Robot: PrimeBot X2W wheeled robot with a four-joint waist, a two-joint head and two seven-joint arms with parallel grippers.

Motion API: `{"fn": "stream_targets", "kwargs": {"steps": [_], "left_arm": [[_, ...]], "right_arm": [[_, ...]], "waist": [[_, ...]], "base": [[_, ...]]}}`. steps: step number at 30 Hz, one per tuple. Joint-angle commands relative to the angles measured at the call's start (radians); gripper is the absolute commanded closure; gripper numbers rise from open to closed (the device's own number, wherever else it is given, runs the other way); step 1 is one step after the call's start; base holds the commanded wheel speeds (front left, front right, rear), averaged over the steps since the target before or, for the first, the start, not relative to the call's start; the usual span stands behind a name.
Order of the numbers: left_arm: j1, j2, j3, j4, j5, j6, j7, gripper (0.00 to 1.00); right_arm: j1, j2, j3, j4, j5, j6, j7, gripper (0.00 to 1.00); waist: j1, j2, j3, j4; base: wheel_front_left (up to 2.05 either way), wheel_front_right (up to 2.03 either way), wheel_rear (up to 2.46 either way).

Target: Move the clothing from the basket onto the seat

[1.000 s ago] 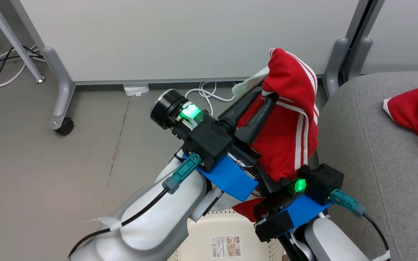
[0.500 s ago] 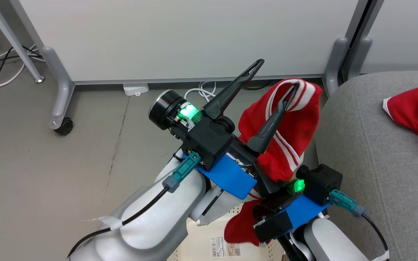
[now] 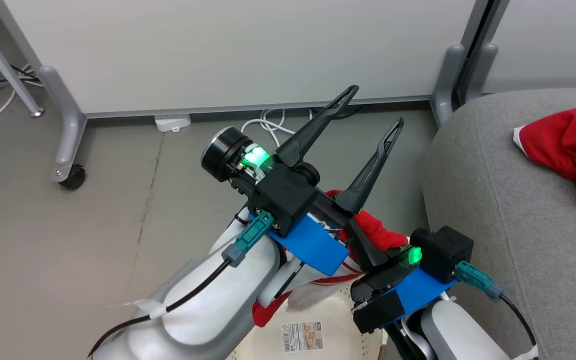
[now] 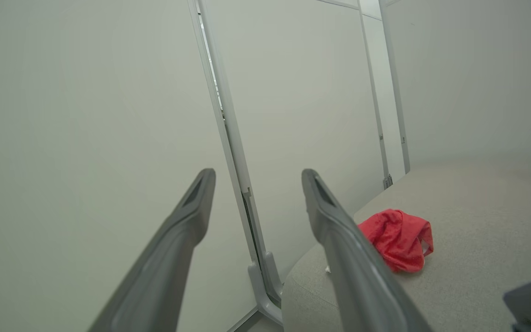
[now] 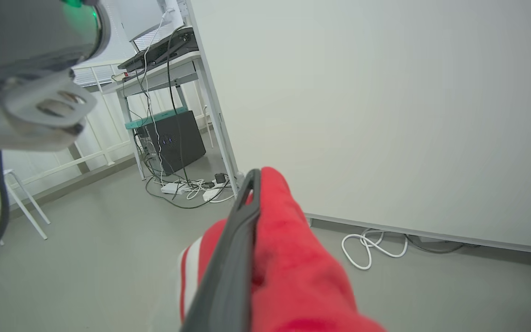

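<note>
The robot is working on the second of the two pieces. The plain red garment [image 3: 565,150] is already lying on the seat [image 3: 488,210], well back from its rounded edge. The striped garment [image 3: 379,234] is hanging low between the two arms, with its tail trailing down into the basket [image 3: 340,315].

The left gripper [image 3: 374,106] is pointing up toward the partition wall, its fingers spread wide with nothing between them. The right gripper [image 5: 261,182] is sitting lower, partly tucked behind the left wrist in the head view. In its own wrist view, red cloth is bunching over one dark finger and hiding the other, so it is probably pinching the fabric — though the closure itself is not showing.

By my reading, the load is riding on that one grip alone. The next move is calling for the right arm to lift until the tail is clearing the basket rim, then to carry it rightward over the seat before letting go — with the left arm, which is crossing just above it, staying alongside.
</note>
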Motion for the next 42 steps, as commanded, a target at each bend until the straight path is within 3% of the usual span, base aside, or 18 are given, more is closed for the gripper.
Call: {"fn": "stream_targets", "kwargs": {"steps": [1, 27, 42], "left_arm": [[0.012, 0.007, -0.006, 0.003, -0.005, 0.000, 0.004, 0.00], [-0.023, 0.035, -0.068, 0.023, 0.019, -0.025, 0.032, 0.00], [-0.009, 0.047, -0.101, 0.055, 0.026, -0.036, 0.025, 0.00]], "right_arm": [[0.003, -0.001, -0.014, -0.002, -0.011, 0.000, 0.000, 1.00], [0.028, -0.043, -0.207, -0.127, -0.139, 0.000, 0.000, 1.00], [0.057, -0.044, -0.280, -0.161, -0.159, 0.000, 0.000, 1.00]], "waist": [[0.0000, 0.0000, 0.006, -0.018], [0.0000, 0.0000, 0.166, -0.295], [0.0000, 0.0000, 0.193, -0.385]], "base": [[0.00, 0.00, 0.00], [0.00, 0.00, 0.00], [0.00, 0.00, 0.00]]}}
